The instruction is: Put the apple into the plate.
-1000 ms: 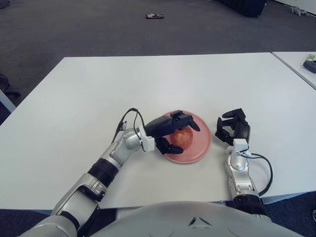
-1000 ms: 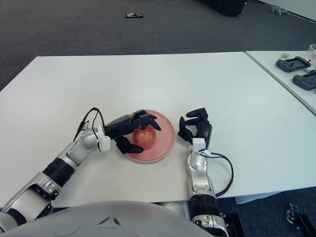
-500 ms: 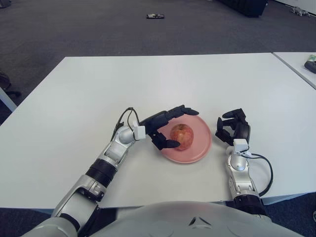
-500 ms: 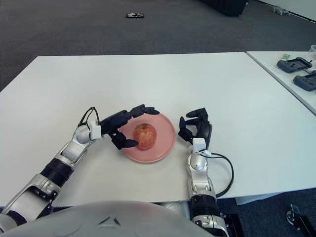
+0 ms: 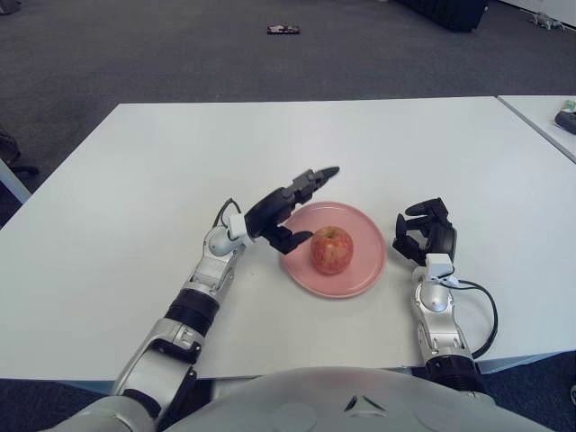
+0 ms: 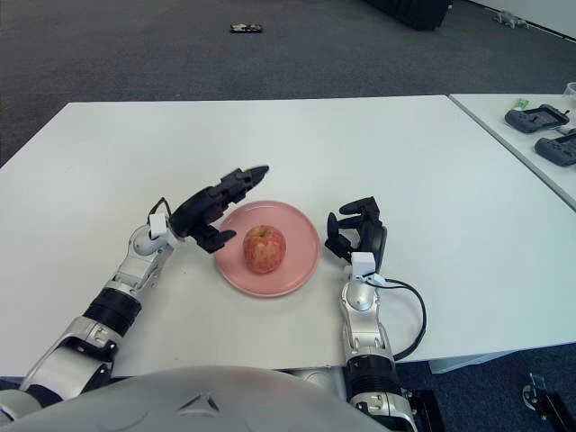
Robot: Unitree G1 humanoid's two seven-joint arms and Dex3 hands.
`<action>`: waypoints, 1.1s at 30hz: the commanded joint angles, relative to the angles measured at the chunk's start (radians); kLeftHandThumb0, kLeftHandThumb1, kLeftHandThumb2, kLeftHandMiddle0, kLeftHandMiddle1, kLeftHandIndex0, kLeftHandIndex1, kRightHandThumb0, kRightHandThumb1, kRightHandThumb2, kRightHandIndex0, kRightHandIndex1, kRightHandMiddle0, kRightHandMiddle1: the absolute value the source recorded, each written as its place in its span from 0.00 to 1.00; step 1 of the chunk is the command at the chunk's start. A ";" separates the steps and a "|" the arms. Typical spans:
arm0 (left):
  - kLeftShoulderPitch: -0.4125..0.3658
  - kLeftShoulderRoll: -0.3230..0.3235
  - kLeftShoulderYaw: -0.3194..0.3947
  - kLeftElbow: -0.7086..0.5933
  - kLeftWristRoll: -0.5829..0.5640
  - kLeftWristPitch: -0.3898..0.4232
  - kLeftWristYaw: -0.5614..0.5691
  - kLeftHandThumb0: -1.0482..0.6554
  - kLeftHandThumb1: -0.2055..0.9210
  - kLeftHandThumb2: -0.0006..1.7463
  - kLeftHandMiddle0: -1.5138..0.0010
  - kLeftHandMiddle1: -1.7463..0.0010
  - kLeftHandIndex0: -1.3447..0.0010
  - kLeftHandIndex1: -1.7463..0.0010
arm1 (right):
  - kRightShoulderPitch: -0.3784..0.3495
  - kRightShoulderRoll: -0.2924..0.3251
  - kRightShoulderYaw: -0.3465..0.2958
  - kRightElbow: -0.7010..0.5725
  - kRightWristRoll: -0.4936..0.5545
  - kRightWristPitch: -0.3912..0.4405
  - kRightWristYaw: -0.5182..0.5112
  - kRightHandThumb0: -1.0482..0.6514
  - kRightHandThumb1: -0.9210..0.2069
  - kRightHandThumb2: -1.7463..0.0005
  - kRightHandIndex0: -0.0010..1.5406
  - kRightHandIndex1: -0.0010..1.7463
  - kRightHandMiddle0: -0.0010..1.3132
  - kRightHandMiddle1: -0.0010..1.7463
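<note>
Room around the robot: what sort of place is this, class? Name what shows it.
Probably an office or lab: a large white table, dark grey carpet, and handheld controllers on a neighbouring table at right.

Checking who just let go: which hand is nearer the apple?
Left. The left hand hangs open just beyond the apple, above the plate rim; the right hand rests outside the plate's opposite edge.

One apple [image 5: 332, 249] sits on one pink plate [image 5: 363, 273] atop one white desk [image 5: 162, 171]. Two robot hands are in view: the left robot hand [image 5: 281, 209] and the right robot hand [image 5: 425, 231]. A second desk [image 6: 504, 126] at right carries two dark controllers [image 6: 538, 115], and one small dark object [image 6: 245, 28] lies on the carpet.
</note>
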 commanded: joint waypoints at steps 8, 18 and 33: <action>0.083 -0.083 0.136 -0.146 0.056 0.069 0.266 0.09 0.68 0.48 0.98 0.99 1.00 0.81 | -0.008 -0.002 0.001 0.022 -0.005 -0.044 -0.008 0.38 0.31 0.43 0.41 0.84 0.31 1.00; 0.124 -0.129 0.269 -0.238 -0.176 0.306 0.316 0.20 0.63 0.64 0.98 0.43 1.00 0.31 | 0.001 -0.005 0.003 0.007 -0.016 -0.026 -0.009 0.38 0.30 0.43 0.41 0.83 0.31 1.00; 0.111 -0.175 0.372 -0.003 0.063 0.117 0.547 0.26 0.90 0.67 0.72 0.04 0.81 0.02 | -0.012 -0.006 0.001 0.032 -0.008 -0.062 -0.009 0.38 0.31 0.42 0.42 0.82 0.32 1.00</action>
